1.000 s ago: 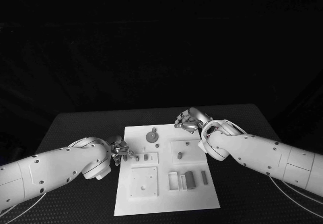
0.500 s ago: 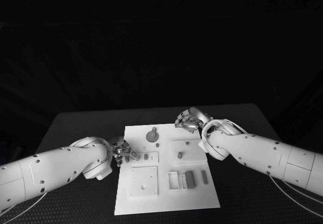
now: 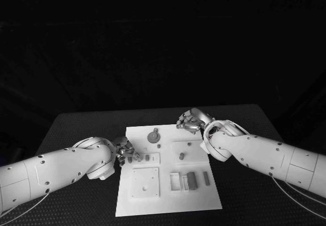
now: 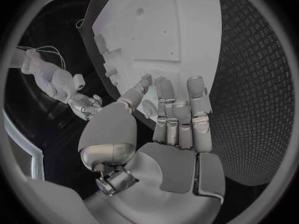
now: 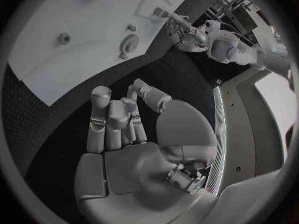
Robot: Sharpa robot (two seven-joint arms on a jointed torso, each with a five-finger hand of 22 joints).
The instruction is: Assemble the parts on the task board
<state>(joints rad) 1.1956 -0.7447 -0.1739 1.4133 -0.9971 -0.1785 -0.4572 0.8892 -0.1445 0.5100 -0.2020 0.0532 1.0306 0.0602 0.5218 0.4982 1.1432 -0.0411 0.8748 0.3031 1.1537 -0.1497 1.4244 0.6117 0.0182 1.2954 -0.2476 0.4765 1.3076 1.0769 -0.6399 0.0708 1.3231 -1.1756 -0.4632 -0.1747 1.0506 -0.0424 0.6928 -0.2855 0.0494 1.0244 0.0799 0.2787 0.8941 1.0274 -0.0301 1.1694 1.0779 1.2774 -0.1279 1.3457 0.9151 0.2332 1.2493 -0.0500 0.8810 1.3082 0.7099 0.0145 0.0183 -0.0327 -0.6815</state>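
A: Board [image 3: 204, 197] sits mid-table [image 3: 81, 125], long side running away from the robot. Grey parts on it — a round disc [image 3: 154, 137] near the far end, a peg [image 3: 181, 155] in the middle block, a few bars [image 3: 191, 180] standing in the near right block.

B: Left hand?

A: Left hand [image 3: 125, 153] is at the board's left edge, by the small pegs [image 3: 147, 158] there. From its wrist view the fingers [image 4: 181, 115] lie straight and side by side over the board's edge, thumb beside them. Nothing in it that I can see.

B: Touching a peg?

A: Can't tell — too small from the head view.

B: Right hand?

A: Right hand [image 3: 189, 121] is off the board's far right corner, over the table. Fingers [image 5: 113, 124] together, slightly curled, thumb bent in — nothing held. Disc well apart from it.
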